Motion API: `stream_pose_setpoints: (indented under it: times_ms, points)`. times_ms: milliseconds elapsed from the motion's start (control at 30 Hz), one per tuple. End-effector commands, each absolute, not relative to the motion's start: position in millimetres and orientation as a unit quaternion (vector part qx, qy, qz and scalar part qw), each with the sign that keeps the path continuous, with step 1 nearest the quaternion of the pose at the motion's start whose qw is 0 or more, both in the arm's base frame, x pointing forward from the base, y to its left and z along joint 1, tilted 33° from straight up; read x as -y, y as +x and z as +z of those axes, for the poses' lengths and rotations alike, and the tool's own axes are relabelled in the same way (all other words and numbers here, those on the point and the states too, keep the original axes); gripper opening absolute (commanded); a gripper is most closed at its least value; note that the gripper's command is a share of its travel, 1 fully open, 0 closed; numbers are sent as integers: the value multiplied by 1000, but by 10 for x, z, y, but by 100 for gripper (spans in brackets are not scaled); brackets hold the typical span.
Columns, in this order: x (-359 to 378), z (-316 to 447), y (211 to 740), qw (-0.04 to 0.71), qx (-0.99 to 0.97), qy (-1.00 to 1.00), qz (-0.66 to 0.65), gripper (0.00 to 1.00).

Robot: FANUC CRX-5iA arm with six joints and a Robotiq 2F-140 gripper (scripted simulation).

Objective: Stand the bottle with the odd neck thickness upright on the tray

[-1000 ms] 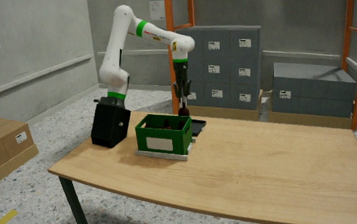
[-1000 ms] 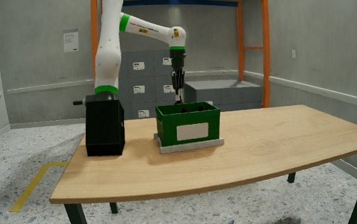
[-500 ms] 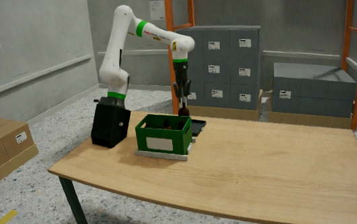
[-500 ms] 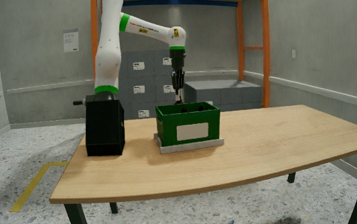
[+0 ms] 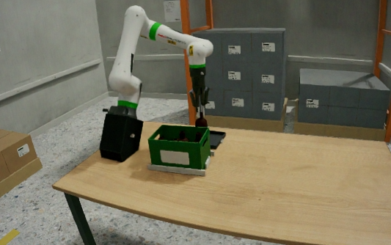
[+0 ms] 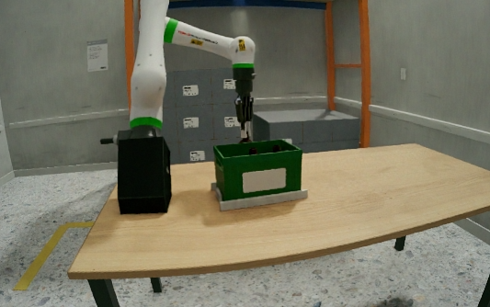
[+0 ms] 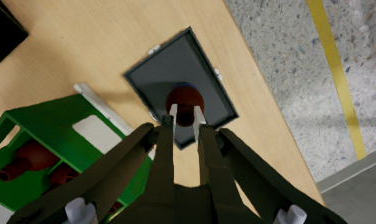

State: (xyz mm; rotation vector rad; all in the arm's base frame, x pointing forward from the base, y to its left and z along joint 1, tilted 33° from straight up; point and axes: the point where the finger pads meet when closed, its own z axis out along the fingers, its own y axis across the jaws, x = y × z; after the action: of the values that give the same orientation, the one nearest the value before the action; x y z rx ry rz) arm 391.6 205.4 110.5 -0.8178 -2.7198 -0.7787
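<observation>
Top view: my gripper (image 5: 200, 111) (image 6: 246, 134) (image 7: 185, 113) points straight down, jaws nearly closed w/ the neck of a dark red bottle (image 5: 201, 122) (image 7: 183, 94) btwn them; btl hangs upright below me. Tray (image 5: 218, 137) (image 7: 161, 74) is under me, crate (image 5: 154, 157) (image 6: 230, 183) (image 7: 64, 121) lower & just to one side, level. Ext. view: crate's in front of my tips, hiding most of my btl + the tray. Wrist view: btl's over the tray; can't tell if its base touches. Other btls (image 7: 35, 155) sit in the crate beside me.
</observation>
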Motion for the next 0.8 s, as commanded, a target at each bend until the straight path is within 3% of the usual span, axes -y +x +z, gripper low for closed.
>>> stream_pose_setpoints:
  times_ms: [0, 767]
  points:
    - [-2050, 1111, 3921, 97, 919, -276, -263, 10]
    - [-2068, 1084, 3921, 97, 919, -276, -263, 10]
